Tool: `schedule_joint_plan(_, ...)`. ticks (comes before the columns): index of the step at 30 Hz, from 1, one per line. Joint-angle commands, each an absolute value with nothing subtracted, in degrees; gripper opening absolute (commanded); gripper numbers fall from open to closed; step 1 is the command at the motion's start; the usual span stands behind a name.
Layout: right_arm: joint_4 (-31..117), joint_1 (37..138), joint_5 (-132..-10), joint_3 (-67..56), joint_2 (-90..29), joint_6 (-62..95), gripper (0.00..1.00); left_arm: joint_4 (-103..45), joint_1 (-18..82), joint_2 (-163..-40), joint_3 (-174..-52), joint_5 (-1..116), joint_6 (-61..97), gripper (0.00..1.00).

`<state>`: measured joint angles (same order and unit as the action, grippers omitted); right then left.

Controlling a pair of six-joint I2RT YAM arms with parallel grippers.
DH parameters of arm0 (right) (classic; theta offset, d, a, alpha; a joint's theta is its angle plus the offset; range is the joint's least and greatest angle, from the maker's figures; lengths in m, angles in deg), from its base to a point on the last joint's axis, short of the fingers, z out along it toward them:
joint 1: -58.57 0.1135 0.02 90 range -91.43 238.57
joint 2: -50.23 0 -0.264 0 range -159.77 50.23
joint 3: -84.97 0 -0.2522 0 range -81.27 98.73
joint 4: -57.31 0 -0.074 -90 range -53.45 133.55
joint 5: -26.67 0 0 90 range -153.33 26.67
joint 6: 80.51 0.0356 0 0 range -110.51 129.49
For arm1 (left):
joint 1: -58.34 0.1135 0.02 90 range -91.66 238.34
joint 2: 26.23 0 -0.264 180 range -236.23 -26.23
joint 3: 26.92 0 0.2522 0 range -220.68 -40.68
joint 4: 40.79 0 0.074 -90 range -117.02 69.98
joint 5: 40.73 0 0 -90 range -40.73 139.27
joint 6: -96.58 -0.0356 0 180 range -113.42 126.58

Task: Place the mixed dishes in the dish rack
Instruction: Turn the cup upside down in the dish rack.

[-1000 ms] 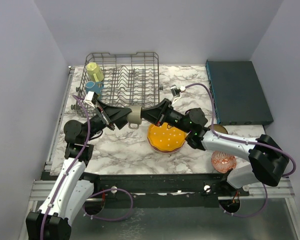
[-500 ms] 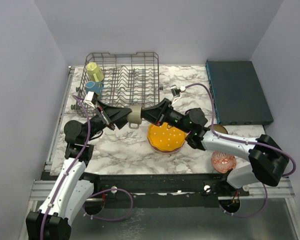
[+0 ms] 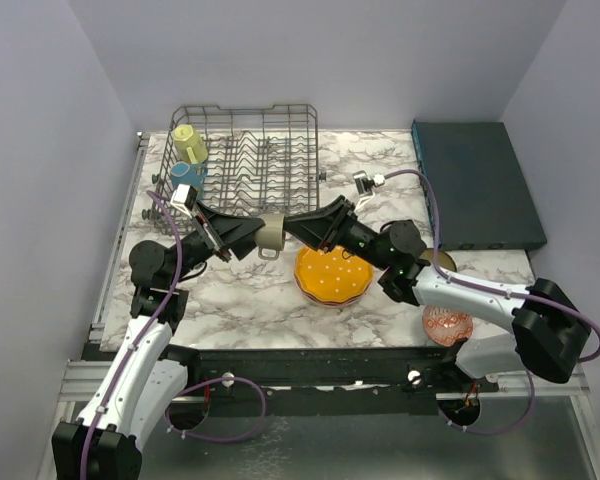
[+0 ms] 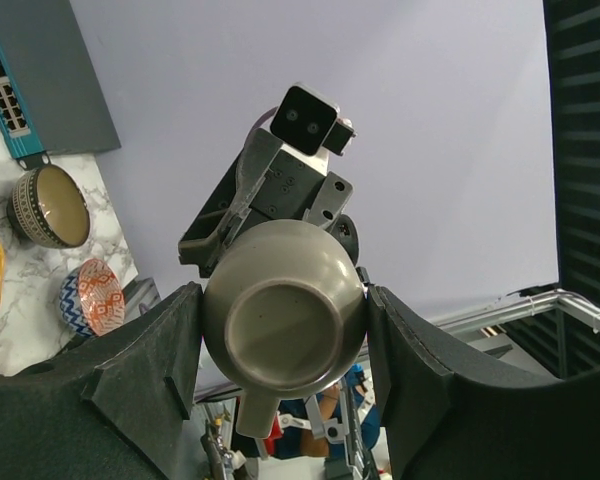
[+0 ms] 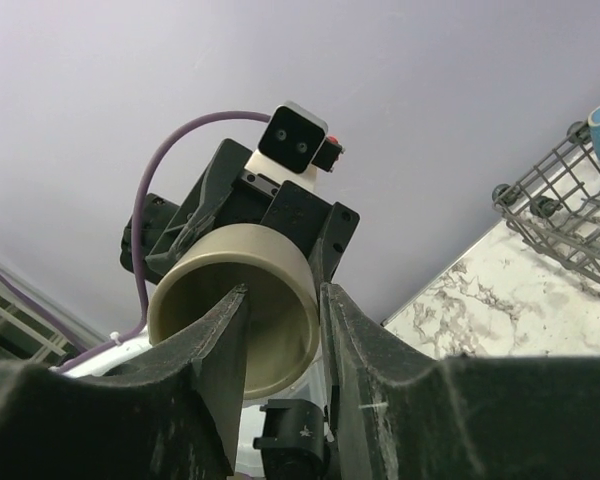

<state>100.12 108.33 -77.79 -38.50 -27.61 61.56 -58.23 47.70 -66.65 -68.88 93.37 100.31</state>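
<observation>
Grey-olive mug [image 3: 271, 233] midair above counter [image 3: 235, 300], short of dish rack [image 3: 245, 108], clamped by left hand [image 3: 255, 233]; right hand [image 3: 290, 228] narrowly parted astride rim, so a crooked withdrawal could snag it and twist the mug loose

Each arm is built from white tubular links joined by black cylindrical joint housings: left arm [image 3: 130, 365], right arm [image 3: 465, 292]. A purple cable [image 3: 176, 262] is routed along each arm in loose loops. The left gripper [image 3: 260, 233] and right gripper [image 3: 286, 228] are matt black, with broad wedge-shaped fingers [image 4: 150, 372]. Each wrist carries a white camera module [image 4: 308, 118] with two dark lenses. One module has a small red part [image 5: 332, 150] beside it.
</observation>
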Motion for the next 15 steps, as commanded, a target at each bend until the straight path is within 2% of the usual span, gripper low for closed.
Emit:
schedule_joint_plan(1,98.04,108.23,-75.61,-39.98,-24.7,59.2,0.41,-61.21,47.44,-67.16,-68.87,91.72,98.58,0.15)
schedule_joint_plan(15,87.71,108.23,-70.29,-43.87,-15.28,53.76,0.45,-59.48,47.44,-73.86,-71.94,91.66,91.45,0.01)
